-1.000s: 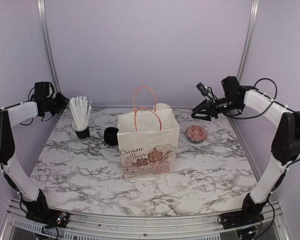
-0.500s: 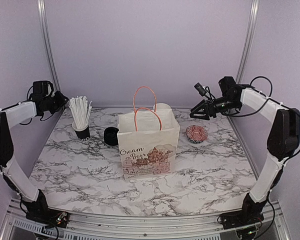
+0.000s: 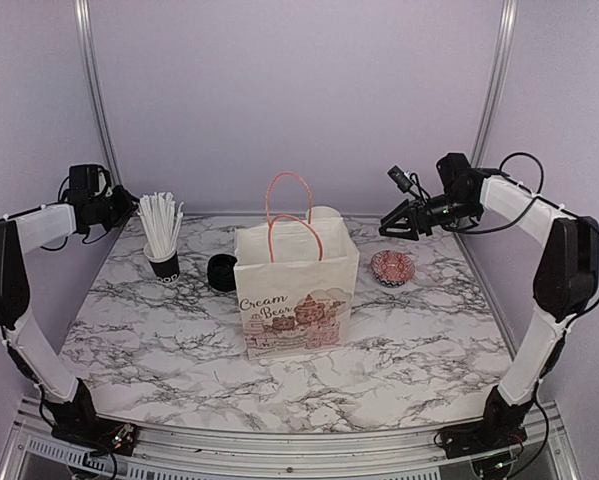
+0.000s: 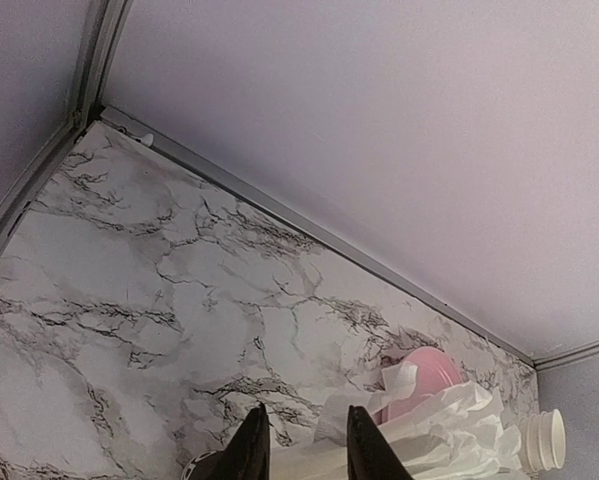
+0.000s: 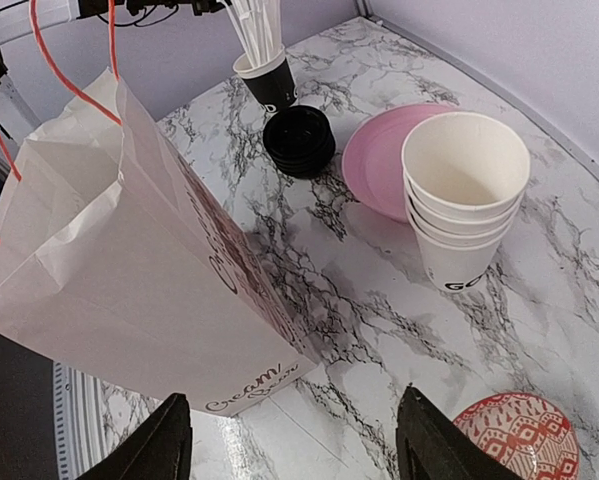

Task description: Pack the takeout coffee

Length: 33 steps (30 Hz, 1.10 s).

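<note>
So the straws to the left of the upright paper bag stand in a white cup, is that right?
Not quite: the cup holding the straws left of the upright paper bag is black, not white, as the top external view shows.

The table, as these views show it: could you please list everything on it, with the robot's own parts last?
paper bag: one, white with orange handles and a pink print, upright at the table's centre
cup of straws: one, black cup with white straws, back left
lids: one stack, black, between the cup of straws and the bag
plate: one, pink, behind the bag
paper cups: one stack, white, no lids, behind the bag next to the plate
bowl: one, red patterned, right of the bag
table: one, white marble with dark veins
left gripper: black, raised at the back left, open
right gripper: black, raised at the back right, wide open
</note>
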Each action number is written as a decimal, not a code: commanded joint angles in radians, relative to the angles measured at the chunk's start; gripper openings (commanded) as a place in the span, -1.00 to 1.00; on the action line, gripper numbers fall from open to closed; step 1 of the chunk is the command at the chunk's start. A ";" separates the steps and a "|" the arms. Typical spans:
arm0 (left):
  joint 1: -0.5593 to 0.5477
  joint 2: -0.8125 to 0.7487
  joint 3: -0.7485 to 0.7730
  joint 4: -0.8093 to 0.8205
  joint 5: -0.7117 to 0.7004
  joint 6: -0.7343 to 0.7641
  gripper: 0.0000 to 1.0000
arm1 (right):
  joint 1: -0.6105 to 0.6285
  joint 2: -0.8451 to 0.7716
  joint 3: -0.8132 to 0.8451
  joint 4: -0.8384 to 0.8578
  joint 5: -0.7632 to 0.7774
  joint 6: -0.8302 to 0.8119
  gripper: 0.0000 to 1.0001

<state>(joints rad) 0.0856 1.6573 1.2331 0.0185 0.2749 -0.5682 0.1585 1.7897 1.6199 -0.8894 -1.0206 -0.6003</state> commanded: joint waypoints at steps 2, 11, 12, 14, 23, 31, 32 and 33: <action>-0.004 0.028 0.030 0.024 0.022 0.002 -0.44 | -0.003 0.014 0.043 -0.019 -0.023 -0.013 0.34; -0.005 0.001 0.032 0.023 0.015 0.018 -0.72 | -0.004 0.009 0.034 -0.014 -0.021 -0.010 0.34; -0.005 -0.002 0.031 0.024 0.016 0.020 -0.78 | -0.004 0.010 0.035 -0.014 -0.022 -0.011 0.34; -0.004 -0.009 0.028 0.028 0.018 0.023 -0.92 | -0.003 0.013 0.037 -0.014 -0.024 -0.010 0.34; -0.005 -0.069 0.024 0.036 0.016 0.056 -1.00 | 0.001 0.014 0.037 -0.016 -0.023 -0.009 0.34; -0.005 -0.146 0.034 -0.013 -0.007 0.088 -1.00 | 0.008 0.020 0.044 -0.019 -0.018 -0.008 0.34; -0.005 -0.157 0.033 -0.016 -0.013 0.087 -1.00 | 0.009 0.020 0.044 -0.019 -0.017 -0.008 0.34; -0.005 -0.164 0.034 -0.031 -0.024 0.085 -1.00 | 0.010 0.020 0.044 -0.019 -0.016 -0.008 0.34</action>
<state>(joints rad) 0.0822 1.5505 1.2415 0.0231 0.2756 -0.5064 0.1600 1.7954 1.6211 -0.8932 -1.0279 -0.6029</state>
